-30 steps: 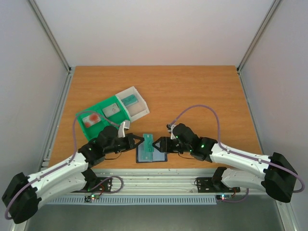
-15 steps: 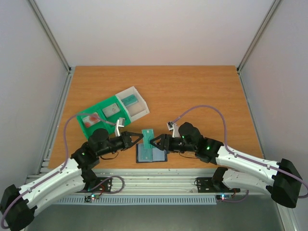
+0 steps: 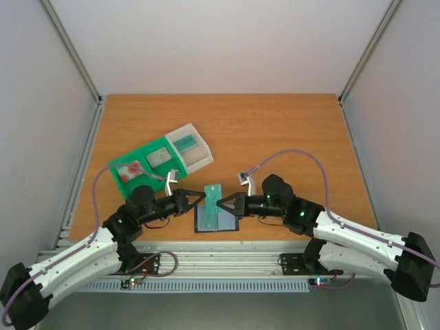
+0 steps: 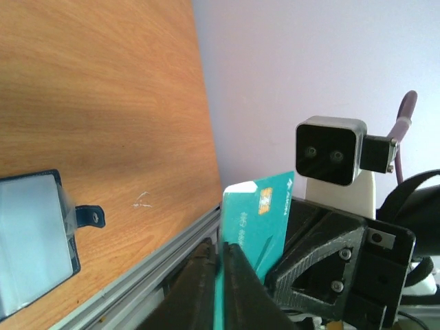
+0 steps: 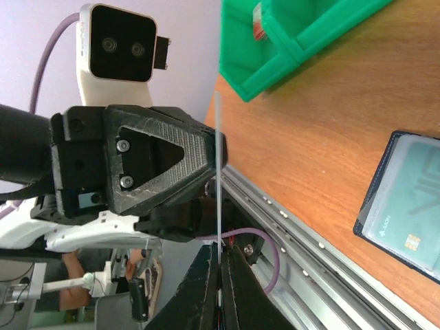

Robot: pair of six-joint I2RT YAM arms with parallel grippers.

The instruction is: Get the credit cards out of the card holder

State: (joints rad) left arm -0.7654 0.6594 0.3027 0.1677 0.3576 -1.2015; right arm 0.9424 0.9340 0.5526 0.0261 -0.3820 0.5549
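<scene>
Both sets of my jaws are pinched shut on one teal credit card (image 3: 214, 192). The left jaws grip its left edge and the right jaws its right edge, so the card hangs in the air between them, clear of the surface (image 3: 275, 130).

From my left wrist the card (image 4: 258, 216) stands up out of my closed fingers (image 4: 199, 282) with its printed face showing, and the black body of my right jaws sits just behind it. From my right wrist I see the same card (image 5: 218, 172) edge-on, as a thin pale line rising from between my fingertips (image 5: 206, 275).

Under the raised card, the card holder (image 3: 216, 220) lies flat on the surface close to the near edge, and nothing of mine touches it. Its small tab clasp (image 4: 89, 216) sticks out from one edge. A pale card face (image 5: 409, 199) shows in the holder's front.

Farther back on my left sits a green-and-white compartment tray (image 3: 142, 151), well apart from the holder.
</scene>
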